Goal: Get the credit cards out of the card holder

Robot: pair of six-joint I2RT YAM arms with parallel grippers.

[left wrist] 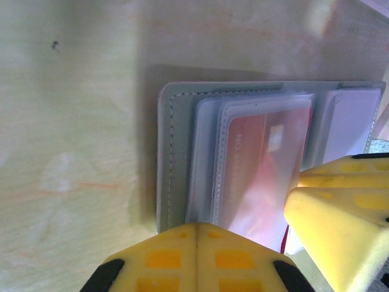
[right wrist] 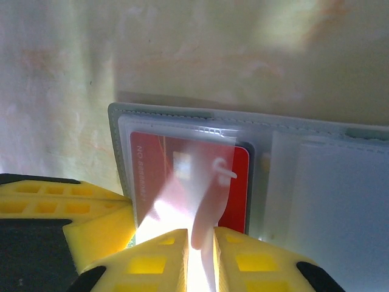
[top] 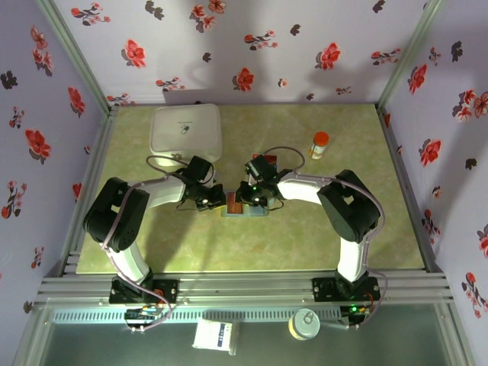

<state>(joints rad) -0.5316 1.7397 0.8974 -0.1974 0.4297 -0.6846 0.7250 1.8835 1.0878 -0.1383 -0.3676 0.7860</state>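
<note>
— Where the two arms meet over the table [top: 320, 236], what lies beneath them?
— The card holder [left wrist: 165, 152], opened flat at mid-table, its grey panels face up and stitching running along the edge.
— And the cards?
— The red-orange card [right wrist: 234, 182] sits inside the holder, tucked under a clear sleeve [right wrist: 176, 204] in the panel nearer the left arm. (Glare washes out much of its face.)
— What is the right gripper doing?
— The right gripper [right wrist: 199, 234] has its yellow fingers parted around a leaf of that sleeve, which bends up between them off the card.
— The left one?
— The left gripper [left wrist: 197, 234] has its fingers pressed together with nothing seen between them. Its tips are at the holder's edge, just beside the right fingers. Whether they press on the holder, I cannot tell.
— Anything else?
— A white box [top: 187, 128] stands at the far left of the table and an orange-capped bottle [top: 320, 143] at the far right, both well apart from the holder.
</note>
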